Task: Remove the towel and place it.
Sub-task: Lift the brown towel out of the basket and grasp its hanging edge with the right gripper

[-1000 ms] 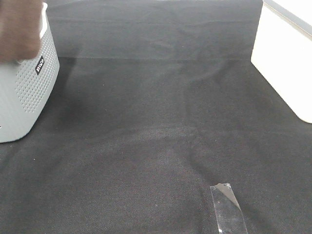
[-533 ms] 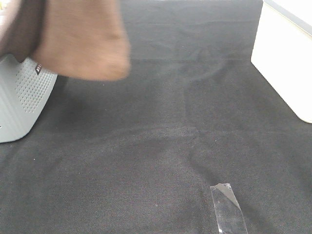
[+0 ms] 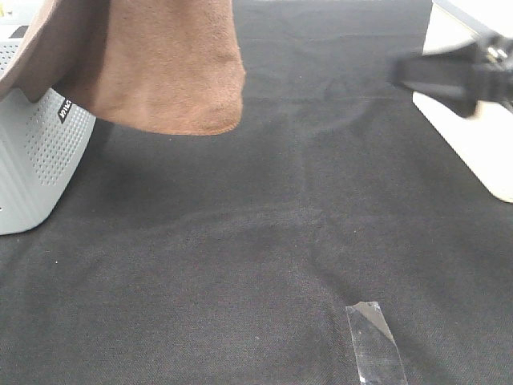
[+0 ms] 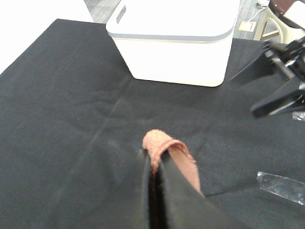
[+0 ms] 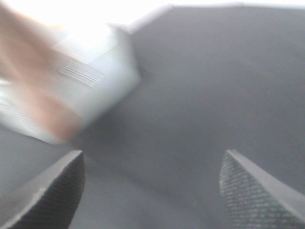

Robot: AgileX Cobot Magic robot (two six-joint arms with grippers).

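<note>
Towel (image 3: 160, 64): brown, fold pinched in left gripper (image 4: 153, 167), hanging below it beside grey basket (image 3: 36, 160), over bench (image 3: 256, 241); held high, probably to clear the basket rim. Right gripper (image 5: 151, 191): jaws wide, empty, well apart from towel.

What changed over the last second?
The towel swung out from over the grey basket rightward, now hanging over the table, pinched in the left claw. The open right claw came into view at upper right. Basket, white box, tape strip unmoved.
</note>
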